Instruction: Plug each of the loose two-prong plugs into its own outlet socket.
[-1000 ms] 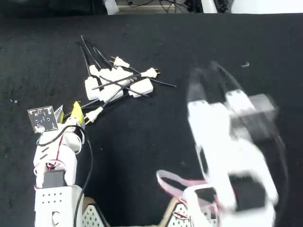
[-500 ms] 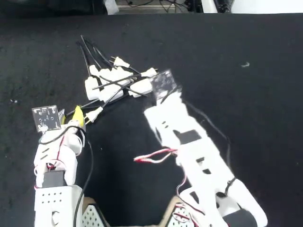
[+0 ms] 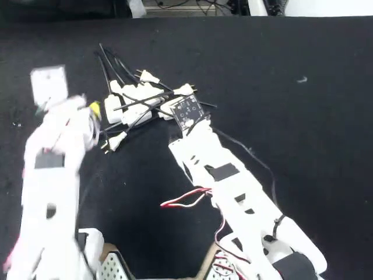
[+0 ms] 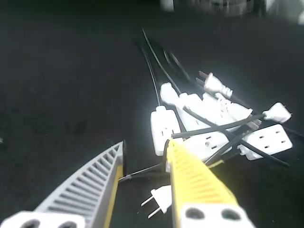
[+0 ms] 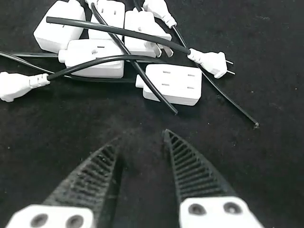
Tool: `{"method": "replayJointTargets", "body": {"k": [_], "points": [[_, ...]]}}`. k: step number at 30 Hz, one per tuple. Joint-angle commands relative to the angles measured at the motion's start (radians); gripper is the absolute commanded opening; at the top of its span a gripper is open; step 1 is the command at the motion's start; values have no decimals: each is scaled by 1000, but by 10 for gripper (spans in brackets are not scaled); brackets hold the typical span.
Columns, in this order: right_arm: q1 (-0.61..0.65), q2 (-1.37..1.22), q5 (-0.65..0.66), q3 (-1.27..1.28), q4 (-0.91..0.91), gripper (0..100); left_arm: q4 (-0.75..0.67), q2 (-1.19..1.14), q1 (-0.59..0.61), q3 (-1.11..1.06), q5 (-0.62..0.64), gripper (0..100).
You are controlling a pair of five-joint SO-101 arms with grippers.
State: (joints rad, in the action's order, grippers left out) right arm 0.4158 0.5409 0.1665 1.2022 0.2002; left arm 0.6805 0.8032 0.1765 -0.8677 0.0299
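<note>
A heap of white outlet sockets (image 3: 140, 96) and two-prong plugs on black cords lies at the table's far left centre. My left gripper (image 4: 145, 147) is open, with grey and yellow fingers. It hovers over a loose plug (image 4: 159, 200), just short of a socket block (image 4: 164, 124). In the high view this plug (image 3: 115, 142) lies at the heap's near left, by the yellow finger (image 3: 94, 109). My right gripper (image 5: 142, 137) is open and holds nothing. It is a little short of a four-slot socket (image 5: 173, 84), with another plug (image 5: 209, 59) just beyond.
The black table (image 3: 303, 134) stretches bare to the right of the heap. The right arm (image 3: 224, 172) lies diagonally from the near edge to the heap. Black cords (image 3: 108, 64) trail toward the far edge. Another plug (image 5: 16, 84) lies at the heap's side.
The right arm swung left and stretched out to the heap's near right edge. The left arm rose and moved away from the near edge to the heap's left side.
</note>
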Motion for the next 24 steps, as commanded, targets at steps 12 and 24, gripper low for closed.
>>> {"method": "replayJointTargets", "body": {"k": [12, 24], "points": [[18, -7, -2, -5, -28, 117, 87, -1031, -44, 776, 114, 241], [18, -7, -2, -7, -28, 117, 138, -1280, -36, 931, 199, 242]]}}
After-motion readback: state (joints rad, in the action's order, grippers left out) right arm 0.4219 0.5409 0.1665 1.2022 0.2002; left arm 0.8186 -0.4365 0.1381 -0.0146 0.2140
